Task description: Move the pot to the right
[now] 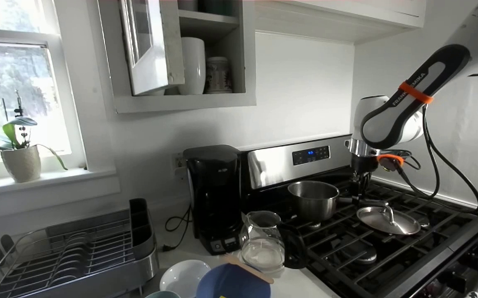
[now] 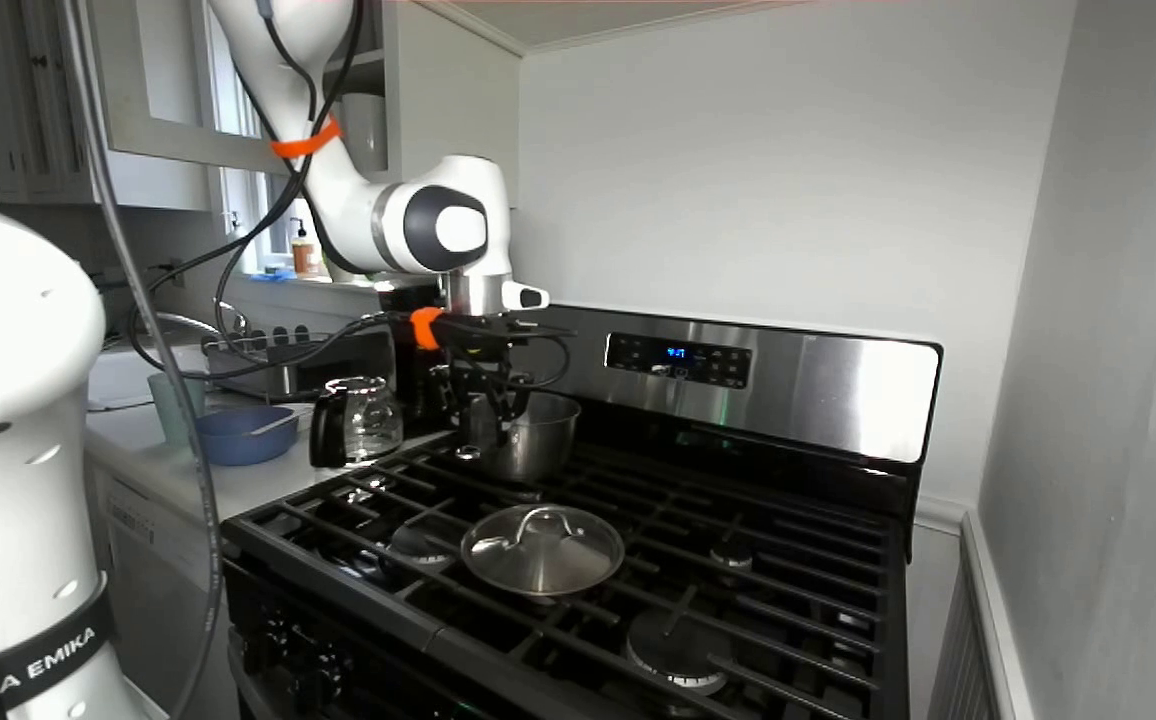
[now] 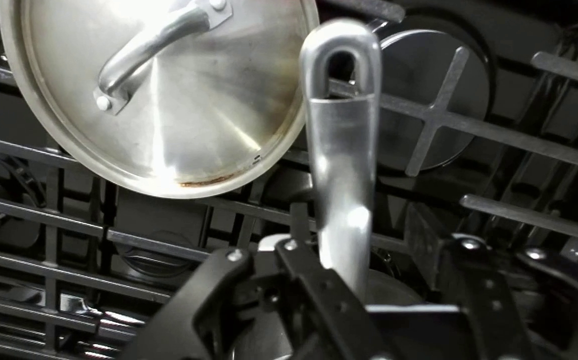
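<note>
- Here's the pot [image 1: 314,205], sitting at the back of the stove [image 2: 828,390]!
- Over the stove, the gripper [image 3: 361,227] straddles the pot's handle [image 3: 343,150], jaws apart, a gap showing on one side!
- Lid [image 2: 538,565] near the stove's middle.
- Glass jug [image 1: 262,248] just beside the stove!

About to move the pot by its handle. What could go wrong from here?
The jaws stand open around the handle, with a gap on one side in the wrist view, so moving before they close could leave the pot behind.
The lid lies close beside the handle, so a sideways swing might knock it.
The jaws sit at the handle rather than the pot's body, so the pot may tilt if lifted.
</note>
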Robot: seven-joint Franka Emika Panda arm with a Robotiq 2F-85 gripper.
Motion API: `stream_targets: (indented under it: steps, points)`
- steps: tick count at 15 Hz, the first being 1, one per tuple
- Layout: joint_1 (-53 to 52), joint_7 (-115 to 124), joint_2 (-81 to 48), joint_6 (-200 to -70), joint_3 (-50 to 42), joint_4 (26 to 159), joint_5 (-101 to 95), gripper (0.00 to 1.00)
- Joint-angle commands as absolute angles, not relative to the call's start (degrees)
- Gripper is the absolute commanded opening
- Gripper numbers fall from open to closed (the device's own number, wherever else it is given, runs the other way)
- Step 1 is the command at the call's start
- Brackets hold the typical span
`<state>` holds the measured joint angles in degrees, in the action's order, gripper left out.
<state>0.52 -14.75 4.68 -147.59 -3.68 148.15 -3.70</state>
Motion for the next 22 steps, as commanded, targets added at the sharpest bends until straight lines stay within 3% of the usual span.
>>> stream_targets:
  steps: [1, 4, 22]
  points:
    - [0.9, -14.6, 2.9, -148.8, -3.3, 147.1, -3.3, 0.23]
    - [0.9, -14.7, 2.8, -149.1, -3.2, 147.0, -3.3, 0.05]
    - [1.0, -16.4, 10.3, -144.2, -5.0, 146.6, 4.0, 0.08]
